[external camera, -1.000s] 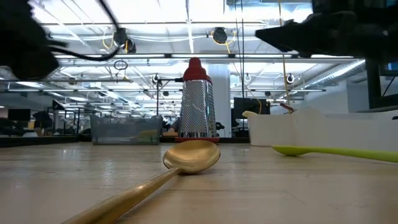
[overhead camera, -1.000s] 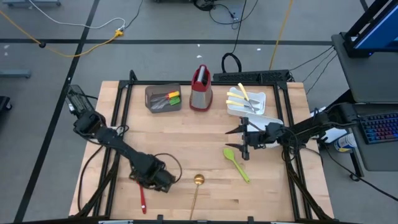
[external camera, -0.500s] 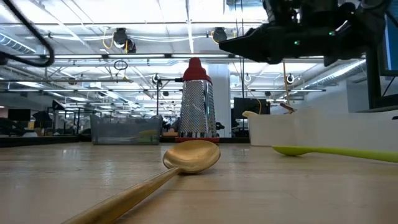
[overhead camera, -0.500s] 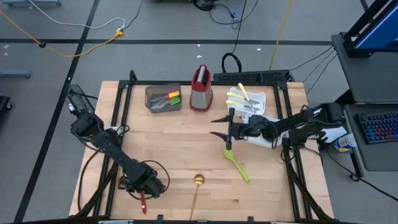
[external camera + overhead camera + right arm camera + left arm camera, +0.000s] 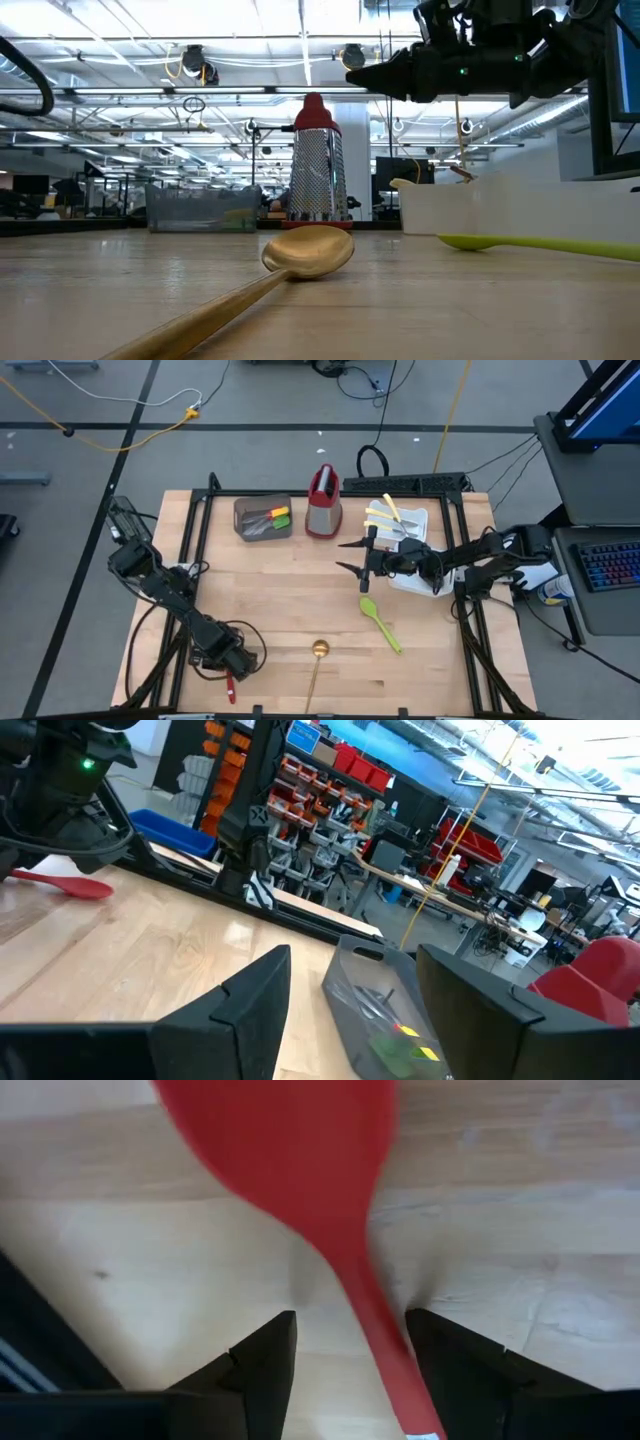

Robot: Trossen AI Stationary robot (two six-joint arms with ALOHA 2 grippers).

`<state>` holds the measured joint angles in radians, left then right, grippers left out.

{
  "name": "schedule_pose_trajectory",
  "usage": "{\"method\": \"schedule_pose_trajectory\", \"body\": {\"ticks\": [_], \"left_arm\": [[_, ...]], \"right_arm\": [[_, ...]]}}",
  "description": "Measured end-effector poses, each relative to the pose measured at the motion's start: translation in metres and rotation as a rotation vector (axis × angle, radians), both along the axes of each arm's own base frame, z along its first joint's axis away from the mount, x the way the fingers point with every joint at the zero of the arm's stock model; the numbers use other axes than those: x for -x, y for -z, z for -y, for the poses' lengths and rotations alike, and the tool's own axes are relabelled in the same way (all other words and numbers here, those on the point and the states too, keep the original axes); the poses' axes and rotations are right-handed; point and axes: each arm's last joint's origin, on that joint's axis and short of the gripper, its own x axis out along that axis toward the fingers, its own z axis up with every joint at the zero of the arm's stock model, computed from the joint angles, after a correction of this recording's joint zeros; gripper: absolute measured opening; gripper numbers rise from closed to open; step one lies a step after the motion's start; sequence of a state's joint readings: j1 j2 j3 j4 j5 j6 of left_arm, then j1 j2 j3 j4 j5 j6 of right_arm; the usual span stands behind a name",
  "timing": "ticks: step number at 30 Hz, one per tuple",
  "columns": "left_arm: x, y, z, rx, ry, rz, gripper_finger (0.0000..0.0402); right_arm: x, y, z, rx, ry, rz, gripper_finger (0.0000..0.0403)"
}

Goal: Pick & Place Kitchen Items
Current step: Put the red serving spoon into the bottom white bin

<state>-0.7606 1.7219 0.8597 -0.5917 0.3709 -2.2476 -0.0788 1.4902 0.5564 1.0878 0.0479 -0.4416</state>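
A red silicone spoon point(image 5: 290, 1170) lies flat on the table near its front left corner, and its handle shows in the high view point(image 5: 230, 688). My left gripper point(image 5: 350, 1318) is open and points down over it point(image 5: 226, 662), one finger on either side of the handle. My right gripper point(image 5: 342, 557) is open and empty, held level above the table's middle and pointing left; it also shows in the low view point(image 5: 372, 76). A green spoon point(image 5: 380, 622) and a gold spoon point(image 5: 317, 660) lie flat on the table.
A grey bin point(image 5: 262, 517) holding several utensils, an upright red-and-steel grater point(image 5: 322, 502) and a white tray point(image 5: 397, 525) with yellow-handled knives stand along the far edge. Bare wood lies between the bin and the gold spoon.
My left gripper has gone toward the table's near left corner and now stands over the red spoon. My right gripper has gone from above the green spoon toward the table's left and far edges.
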Motion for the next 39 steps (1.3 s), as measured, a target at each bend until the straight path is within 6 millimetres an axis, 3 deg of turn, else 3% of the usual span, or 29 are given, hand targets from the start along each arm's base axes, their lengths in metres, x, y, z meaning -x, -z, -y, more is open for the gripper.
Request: {"method": "schedule_pose_trajectory", "body": {"ticks": [3, 13, 22, 28, 33, 39], "left_arm": [[0.002, 0.001, 0.002, -0.016, 0.039, 0.024, 0.0175], [-0.002, 0.001, -0.002, -0.028, 0.107, 0.078, 0.0017], [-0.015, -0.017, -0.026, 0.100, 0.132, 0.100, 0.0021], [-0.025, -0.039, -0.042, 0.015, 0.135, 0.313, 0.0013], [-0.033, -0.056, -0.060, -0.084, 0.162, 0.479, 0.0037], [-0.046, -0.066, -0.080, -0.142, 0.221, 0.623, 0.0025]], "right_arm": [[0.000, 0.000, 0.000, 0.000, 0.000, 0.002, 0.0212], [0.000, -0.001, 0.000, -0.001, -0.001, 0.011, 0.0212], [0.000, -0.002, 0.000, -0.008, -0.002, 0.023, 0.0212], [0.000, -0.002, 0.000, -0.009, -0.002, 0.020, 0.0212], [0.000, 0.000, -0.001, -0.009, -0.012, 0.004, 0.0212], [0.000, 0.006, -0.007, 0.019, -0.229, -0.067, 0.0212]]}}
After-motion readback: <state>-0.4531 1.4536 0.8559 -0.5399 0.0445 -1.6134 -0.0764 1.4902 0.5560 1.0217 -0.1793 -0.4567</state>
